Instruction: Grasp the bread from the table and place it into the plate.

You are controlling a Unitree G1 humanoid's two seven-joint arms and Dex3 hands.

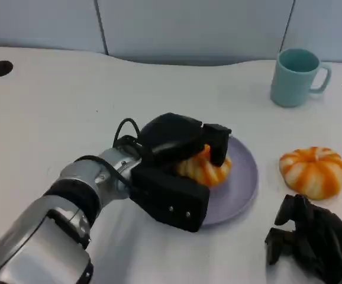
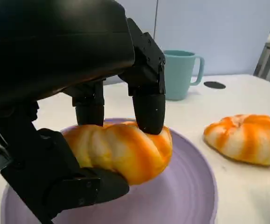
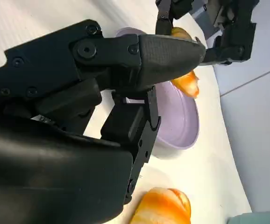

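Head view: left hand [image 1: 180, 171] holds bread [image 1: 205, 167] over the plate [image 1: 244, 180] for release; right hand [image 1: 313, 239], curled and holding nothing, waits at 5 o'clock.

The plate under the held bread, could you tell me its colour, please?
Pale purple plate, clearest in the left wrist view.

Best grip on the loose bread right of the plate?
Take the bread from above with the right robot hand, fingers across its rounded sides. It's a low dome lying flat on the table, apart from the plate, so its sides are open.
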